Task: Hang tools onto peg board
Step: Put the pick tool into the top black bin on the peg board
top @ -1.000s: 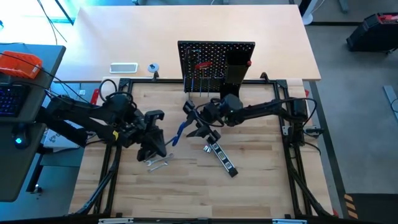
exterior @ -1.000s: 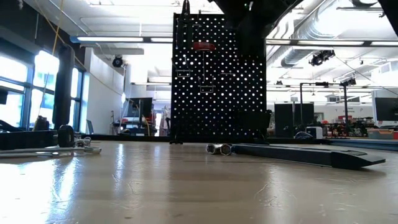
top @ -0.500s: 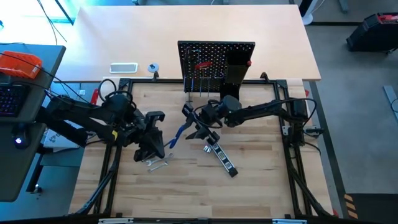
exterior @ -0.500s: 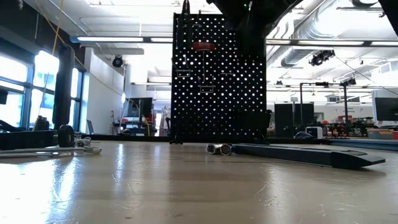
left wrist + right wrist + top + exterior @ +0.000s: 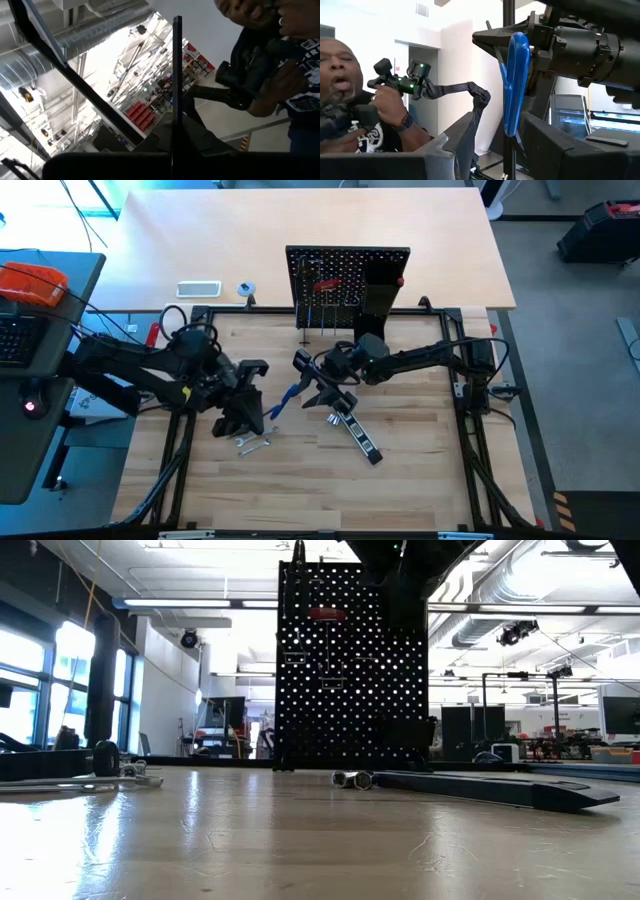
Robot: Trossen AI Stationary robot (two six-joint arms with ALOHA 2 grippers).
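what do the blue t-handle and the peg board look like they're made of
Blue T-handle hex key: the handle looks like smooth, glossy moulded plastic, catching a soft sheen along its edge; the thin dark shaft through it seems to be metal. It sits between the right gripper fingers.

Peg board: a rigid matte black panel with regular rows of holes, probably painted sheet metal, though plastic cannot be ruled out.

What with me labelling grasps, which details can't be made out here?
- High view: which arm carries the blue T-handle hex key; too small between left gripper and right gripper.
- Low view: both grippers cut off by the top edge.
- High view: tools on the peg board; too small.
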